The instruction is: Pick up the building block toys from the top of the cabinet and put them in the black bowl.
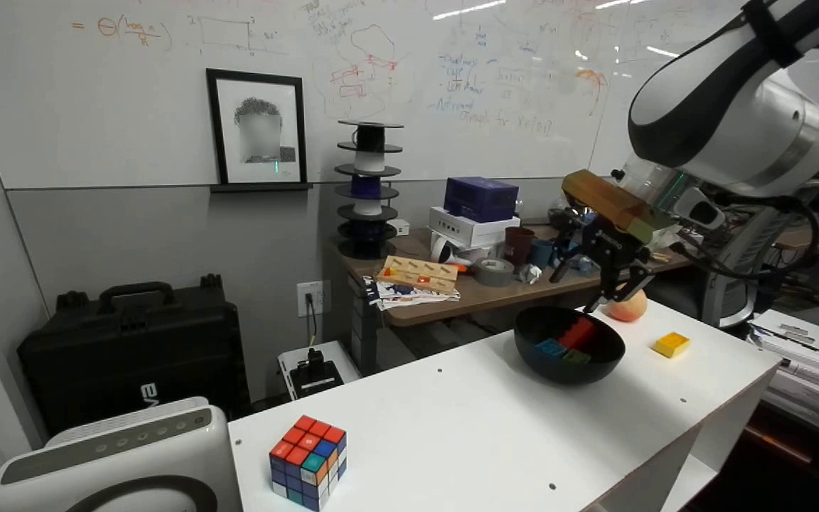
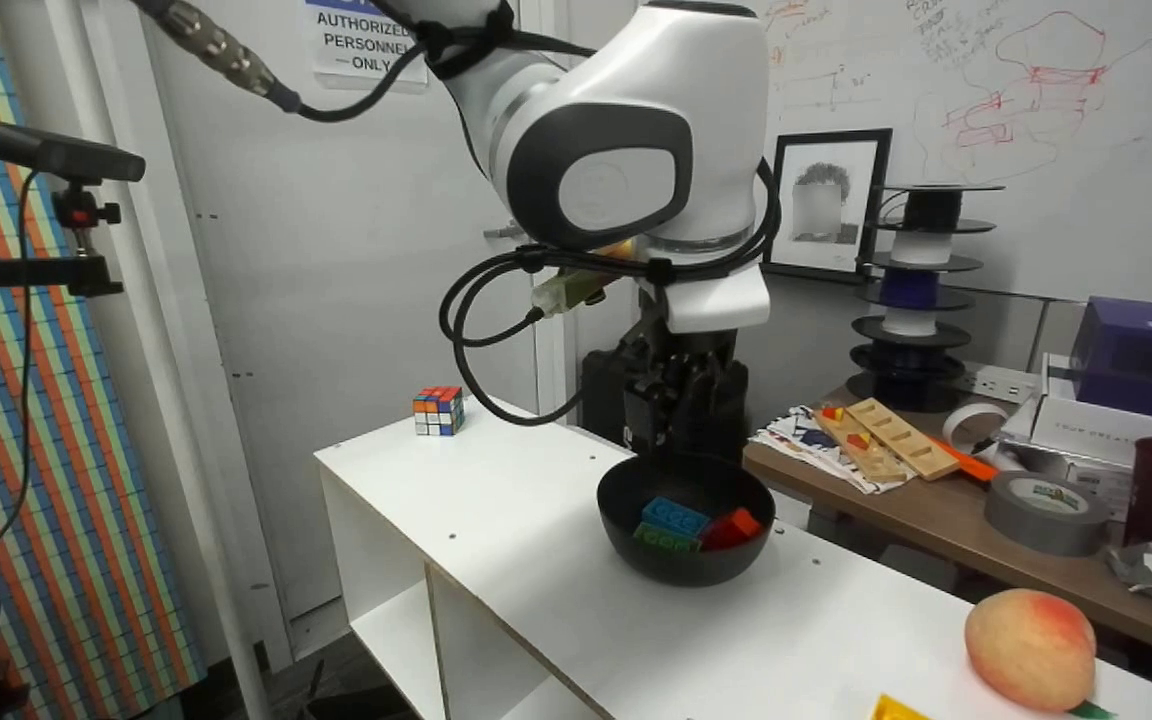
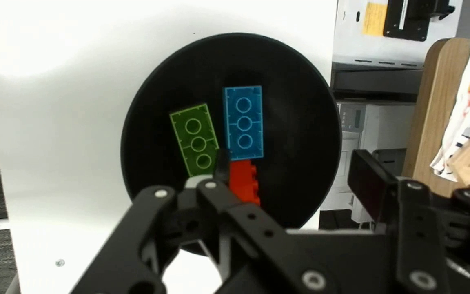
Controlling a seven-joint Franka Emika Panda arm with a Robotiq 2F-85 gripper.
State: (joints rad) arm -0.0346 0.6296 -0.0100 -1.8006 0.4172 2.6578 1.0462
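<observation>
The black bowl (image 1: 544, 371) stands on the white cabinet top (image 1: 438, 427); it also shows in an exterior view (image 2: 686, 572) and the wrist view (image 3: 300, 110). A blue block (image 3: 252, 123) and a green block (image 3: 194, 141) lie underside up in the bowl, with a red block (image 3: 242, 179) beside them, partly hidden by a finger. The yellow block (image 1: 671, 345) lies on the cabinet top, right of the bowl; only its corner shows in an exterior view (image 2: 896, 710). My gripper (image 3: 294, 171) is open and empty, above the bowl; it shows in both exterior views (image 1: 573, 291) (image 2: 688, 430).
A peach (image 1: 628, 307) sits on the cabinet top behind the bowl, near the yellow block. A puzzle cube (image 1: 308, 462) stands at the far end of the top. A cluttered brown desk (image 1: 409, 316) stands alongside. Cables (image 2: 466, 340) hang from the arm.
</observation>
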